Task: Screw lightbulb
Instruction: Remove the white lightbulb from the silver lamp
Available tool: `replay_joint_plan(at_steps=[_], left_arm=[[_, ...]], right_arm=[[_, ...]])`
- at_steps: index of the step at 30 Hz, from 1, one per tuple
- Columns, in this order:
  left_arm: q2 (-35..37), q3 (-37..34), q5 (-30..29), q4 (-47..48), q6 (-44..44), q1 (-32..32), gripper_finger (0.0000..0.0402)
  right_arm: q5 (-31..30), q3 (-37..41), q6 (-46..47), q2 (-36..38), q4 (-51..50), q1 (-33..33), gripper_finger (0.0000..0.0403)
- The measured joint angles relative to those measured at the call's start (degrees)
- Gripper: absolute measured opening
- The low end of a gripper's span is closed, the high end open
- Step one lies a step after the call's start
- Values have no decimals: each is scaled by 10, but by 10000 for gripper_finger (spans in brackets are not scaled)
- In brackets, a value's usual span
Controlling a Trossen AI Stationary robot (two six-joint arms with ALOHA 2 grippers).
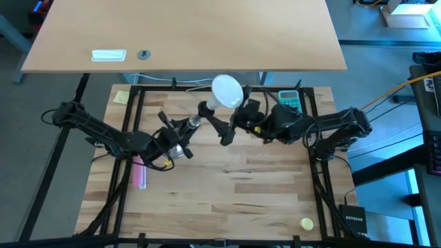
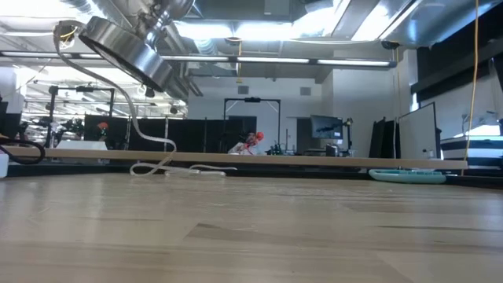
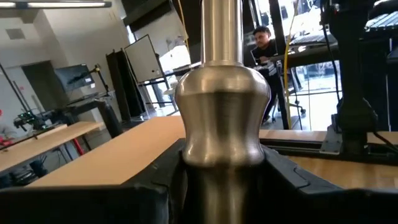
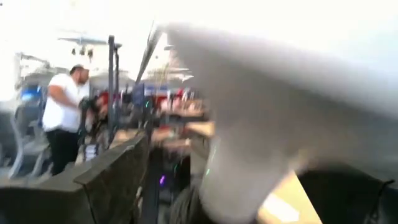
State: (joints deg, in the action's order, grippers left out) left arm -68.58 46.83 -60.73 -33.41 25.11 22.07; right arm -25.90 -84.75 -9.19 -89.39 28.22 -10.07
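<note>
We see the lightbulb (image 1: 227,90), a white frosted globe narrowing to its neck, clamped in the right gripper (image 1: 238,110) just beside the left gripper (image 1: 180,132). The left gripper is closed around the silvery socket stand (image 1: 185,140). In the right wrist view the lightbulb (image 4: 280,106) is only a white blur, and its base is hidden.

lightbulb (image 4: 267,118) blurred in right wrist view — socket stand (image 2: 126,43) cropped, low view
</note>
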Motion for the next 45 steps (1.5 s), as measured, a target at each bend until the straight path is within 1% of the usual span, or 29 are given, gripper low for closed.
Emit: replay_joint_plan(at_steps=[2, 4, 7, 10, 13, 14, 16, 18, 20, 22, 23, 26, 28, 30, 32, 33, 36, 38, 42, 43, 44, 45], left_arm=[[0, 0, 0, -1, 3, 3, 128], [0, 0, 0, -5, 6, 7, 128], [0, 0, 0, -1, 6, 11, 128], [0, 0, 0, -3, 6, 13, 128], [0, 0, 2, -1, 4, 13, 128], [0, 0, 4, 1, 9, 13, 128], [0, 0, 9, 6, 15, 17, 128], [0, 0, 18, 13, 1, 26, 127], [0, 0, 50, 23, -18, 35, 127], [3, 0, 106, 43, -47, 40, 127], [4, 0, 147, 56, -63, 41, 127], [7, 0, 298, 80, -102, 33, 127], [6, 0, 386, 94, -126, 23, 127], [5, 0, 449, 96, -143, 13, 127], [4, 0, 489, 98, -158, 5, 127], [5, 0, 502, 99, -166, 1, 127], [4, 0, 514, 101, -172, -6, 128], [4, 0, 512, 98, -173, -9, 128], [5, 0, 489, 95, -175, -10, 128], [5, 0, 482, 93, -173, -10, 128], [5, 0, 470, 92, -172, -10, 127], [5, 0, 458, 88, -167, -10, 128]], right_arm=[[2, 0, -17, -8, 40, 0, 385], [2, 0, -32, -11, 57, 0, 376], [-1, 0, -48, -12, 62, 0, 343], [-1, 0, -64, -12, 65, 0, 279], [-11, 0, -61, -12, 64, -1, 190], [-8, 0, -56, -13, 63, -2, 167], [9, 0, -63, -13, 49, -3, 167], [26, 0, -61, -10, 37, -2, 167], [48, -1, -50, -4, 14, -3, 167], [100, -1, -30, 6, -21, -3, 166], [140, -1, -21, 12, -34, -3, 165], [298, -1, -9, 23, -75, -3, 164], [388, -1, -11, 25, -95, -2, 162], [469, -1, -15, 25, -99, 0, 160], [529, -1, -19, 25, -102, 1, 160], [539, -1, -18, 25, -104, 2, 160], [517, -1, -12, 25, -107, 1, 160], [491, -1, -6, 26, -105, 0, 160], [438, -1, 6, 27, -105, -1, 160], [430, -1, 6, 27, -105, -1, 164], [419, -1, 8, 28, -105, -1, 183], [405, -1, 9, 28, -107, -1, 211]])
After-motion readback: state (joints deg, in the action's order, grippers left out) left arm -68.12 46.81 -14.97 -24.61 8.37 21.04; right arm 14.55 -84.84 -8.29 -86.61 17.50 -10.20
